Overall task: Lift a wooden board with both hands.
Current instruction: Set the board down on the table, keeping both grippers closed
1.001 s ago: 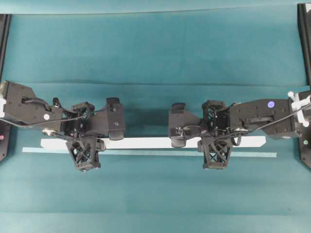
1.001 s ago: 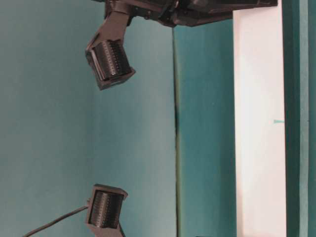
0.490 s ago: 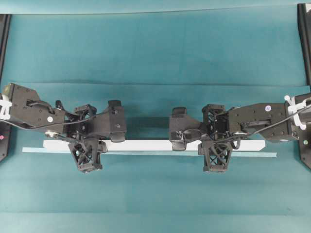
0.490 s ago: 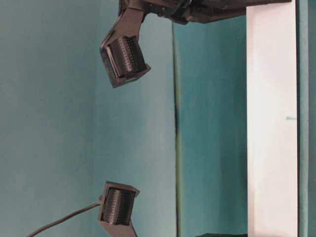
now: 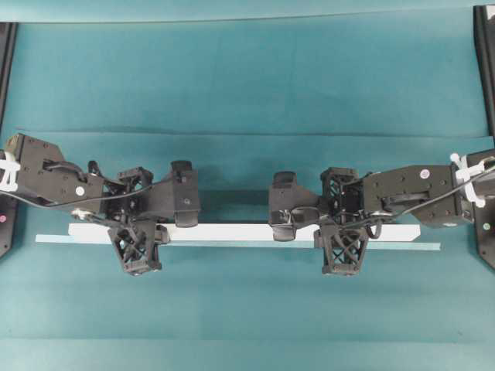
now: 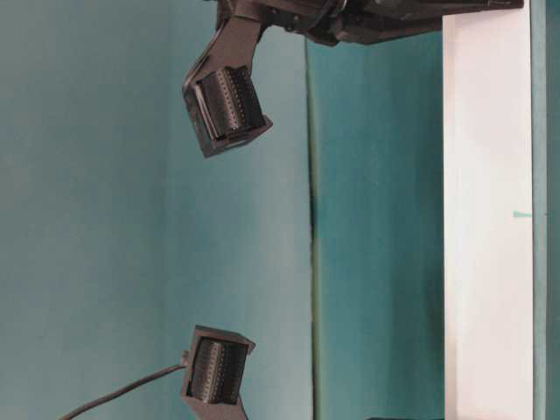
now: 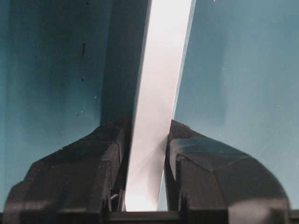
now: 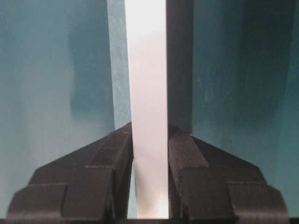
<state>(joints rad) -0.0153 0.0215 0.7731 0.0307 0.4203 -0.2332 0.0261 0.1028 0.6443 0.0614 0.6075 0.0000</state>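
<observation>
White wooden board [image 5: 232, 230] lay level, running nine to three o'clock on the teal tabletop [image 5: 247, 69]. Left end effector [image 7: 145, 154] and right end effector [image 8: 149, 154] each clamped it between their pads, spaced apart, apparently to keep it balanced.

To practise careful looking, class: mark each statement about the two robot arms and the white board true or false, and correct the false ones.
1. Both grippers are shut on the wooden board. True: the left gripper and the right gripper each clamp it between their fingers.
2. Only one arm holds the board. False: both do.
3. A thin pale tape strip lies on the cloth alongside the board. True.
4. The board is snapped in the middle. False: it runs straight and whole.
5. The cloth is red. False: it is teal.
</observation>
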